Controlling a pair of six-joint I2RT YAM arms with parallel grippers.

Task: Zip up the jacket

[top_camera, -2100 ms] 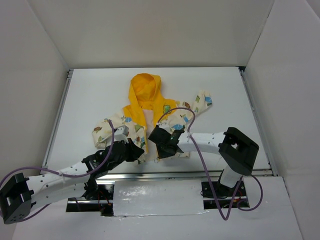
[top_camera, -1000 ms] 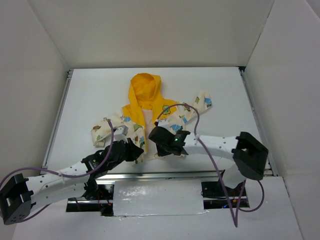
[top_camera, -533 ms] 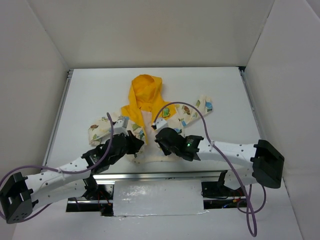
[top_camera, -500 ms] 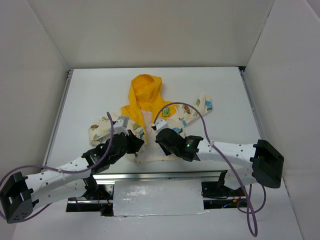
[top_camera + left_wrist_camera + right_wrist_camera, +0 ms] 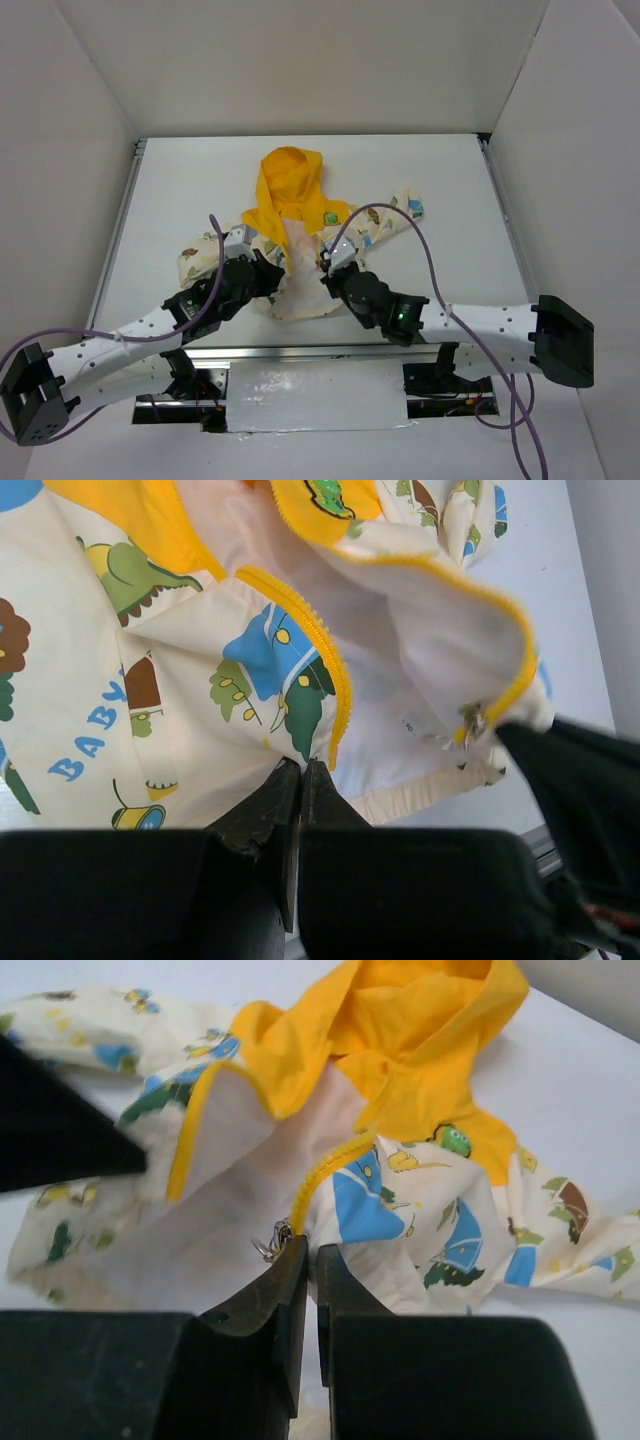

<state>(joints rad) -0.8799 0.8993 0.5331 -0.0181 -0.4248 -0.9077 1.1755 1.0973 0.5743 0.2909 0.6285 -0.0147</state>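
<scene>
The jacket (image 5: 300, 215) lies in the middle of the table, yellow hood (image 5: 288, 175) pointing away, its front spread so the white lining shows. My left gripper (image 5: 268, 278) is shut on the hem of its left front panel, right beside the yellow zipper teeth (image 5: 312, 645); the jaws (image 5: 302, 767) pinch the fabric edge. My right gripper (image 5: 332, 272) is shut on the other panel's lower corner. In the right wrist view its jaws (image 5: 311, 1250) clamp the cloth next to the metal slider (image 5: 278, 1237) at the bottom of the zipper teeth (image 5: 325, 1170). The slider (image 5: 472, 722) also shows from the left wrist.
The white table (image 5: 180, 190) is walled on three sides. A metal rail (image 5: 300, 350) runs along its near edge. Purple cables (image 5: 400, 225) loop above both arms. The right arm's dark body (image 5: 585, 800) fills the right edge of the left wrist view.
Both grippers have carried the jacket's hem away from the near edge, bunching the front panels and baring more lining. The right arm has stretched out, its elbow swinging right and lower.
</scene>
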